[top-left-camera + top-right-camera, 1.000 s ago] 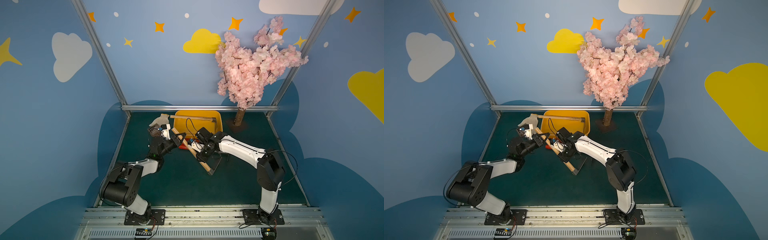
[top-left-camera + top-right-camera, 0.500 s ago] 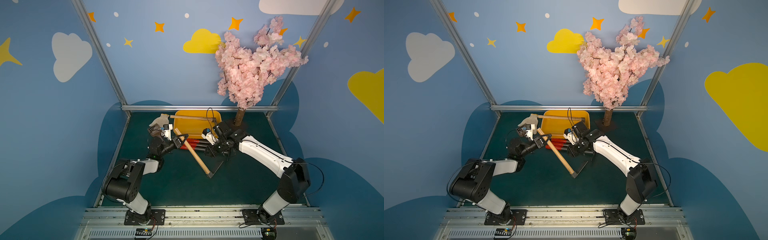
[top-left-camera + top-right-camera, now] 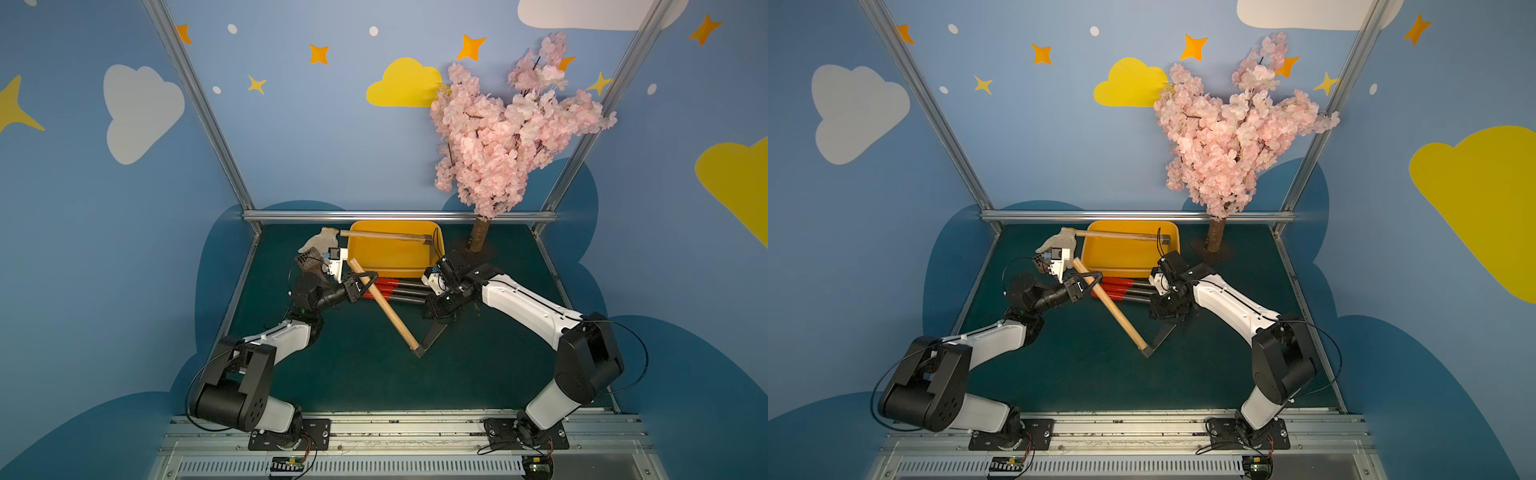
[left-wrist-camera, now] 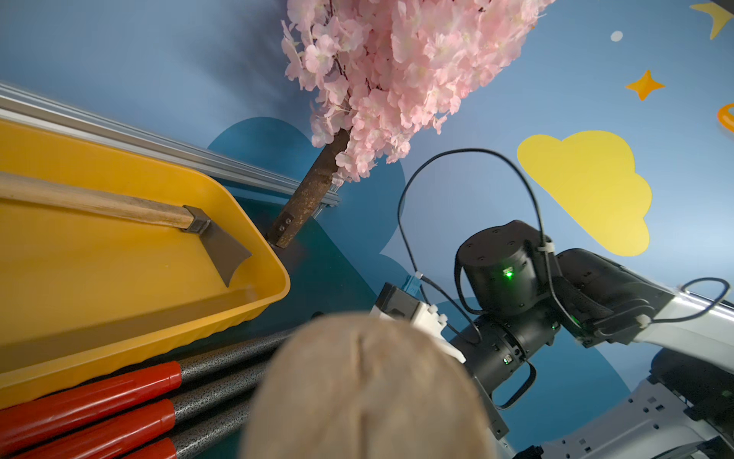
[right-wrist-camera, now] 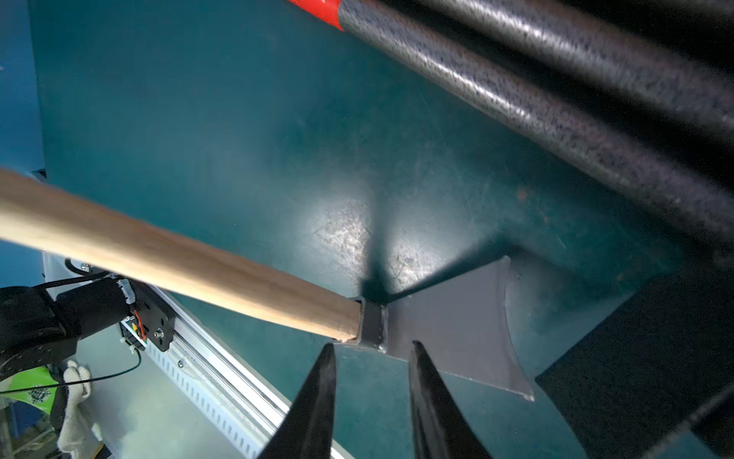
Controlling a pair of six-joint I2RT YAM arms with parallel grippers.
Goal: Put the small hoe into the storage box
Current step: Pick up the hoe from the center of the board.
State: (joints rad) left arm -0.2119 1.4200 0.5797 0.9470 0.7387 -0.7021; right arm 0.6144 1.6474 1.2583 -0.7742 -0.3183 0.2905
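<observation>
In both top views the left gripper point(image 3: 365, 284) is clamped on the wooden handle of the small hoe point(image 3: 388, 311) at frame centre. The hoe slants down-right onto the green mat point(image 3: 353, 374), outside the storage box point(image 3: 1121, 257) just above it.

Left wrist view: the handle's butt fills lower centre, the box the left.

Right wrist view: the right gripper point(image 5: 372, 349) stands spread and empty, tips just short of the hoe's socket.

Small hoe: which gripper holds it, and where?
Left gripper shut on the small hoe, at the wooden handle near its free end. Right gripper open, holding nothing.
</observation>
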